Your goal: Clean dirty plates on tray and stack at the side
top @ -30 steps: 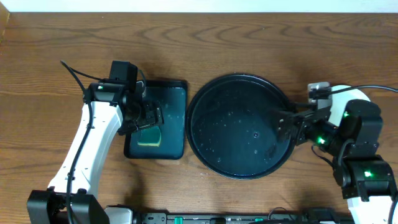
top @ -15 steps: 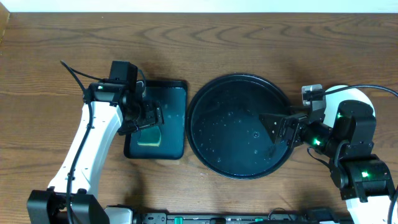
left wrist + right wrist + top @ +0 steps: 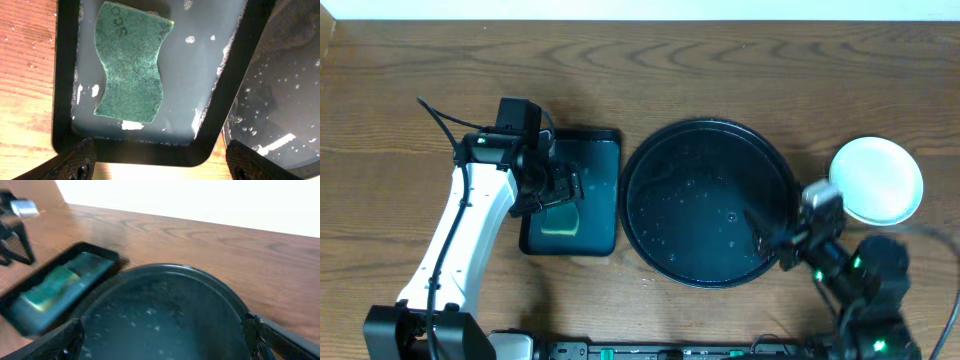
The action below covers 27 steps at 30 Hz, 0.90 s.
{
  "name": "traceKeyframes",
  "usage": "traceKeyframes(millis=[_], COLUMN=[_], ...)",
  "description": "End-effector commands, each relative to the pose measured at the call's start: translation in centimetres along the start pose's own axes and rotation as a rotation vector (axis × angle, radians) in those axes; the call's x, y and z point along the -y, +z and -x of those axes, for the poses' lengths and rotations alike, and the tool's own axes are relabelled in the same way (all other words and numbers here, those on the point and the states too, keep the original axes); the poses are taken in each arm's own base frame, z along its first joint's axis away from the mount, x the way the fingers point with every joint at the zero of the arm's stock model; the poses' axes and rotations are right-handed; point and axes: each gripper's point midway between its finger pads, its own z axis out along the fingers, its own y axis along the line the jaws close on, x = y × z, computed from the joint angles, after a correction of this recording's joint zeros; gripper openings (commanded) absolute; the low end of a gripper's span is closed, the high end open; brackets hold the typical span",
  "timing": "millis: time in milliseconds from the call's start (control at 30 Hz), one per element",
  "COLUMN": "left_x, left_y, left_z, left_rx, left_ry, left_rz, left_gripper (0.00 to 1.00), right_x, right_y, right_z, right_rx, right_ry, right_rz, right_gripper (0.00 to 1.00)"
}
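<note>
Left claw [image 3: 560,188] and right claw [image 3: 760,230] both gaped wide, empty.
Sponge [image 3: 131,65] lay under the left; black tray [image 3: 650,160] under the right, white plate [image 3: 876,180] behind it.

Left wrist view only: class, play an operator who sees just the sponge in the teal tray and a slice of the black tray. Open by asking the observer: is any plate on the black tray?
Observer: No. Overhead, the black tray holds only water drops.
Operator: Where are the plates, then?
Observer: A pale plate lies on the tabletop to the right of the tray. I cannot tell whether others lie under it.
Operator: And the right claw?
Observer: The right claw is open and empty, over the tray's right edge, clear of the plate.
</note>
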Motion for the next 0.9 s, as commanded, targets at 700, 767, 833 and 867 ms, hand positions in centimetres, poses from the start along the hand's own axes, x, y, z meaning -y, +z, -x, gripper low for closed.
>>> traceKeyframes(millis=[700, 767, 833, 867], left_x=[0.0, 0.0, 0.0, 0.0], left_y=[-0.3, -0.3, -0.3, -0.3], left_z=[0.2, 0.2, 0.2, 0.2], left_rx=[0.009, 0.009, 0.009, 0.009], left_ry=[-0.001, -0.001, -0.001, -0.001], left_rz=[0.001, 0.001, 0.001, 0.0], left_gripper=[0.84, 0.84, 0.84, 0.84], right_x=[4.0, 4.1, 4.1, 4.1], right_y=[-1.4, -1.2, -1.2, -1.2], right_z=[-2.5, -3.3, -3.3, -3.3], right_rx=[0.268, 0.236, 0.239, 0.239], right_ry=[-0.133, -0.121, -0.123, -0.122], right_rz=[-0.248, -0.247, -0.249, -0.249], right_gripper=[0.99, 0.99, 0.99, 0.99])
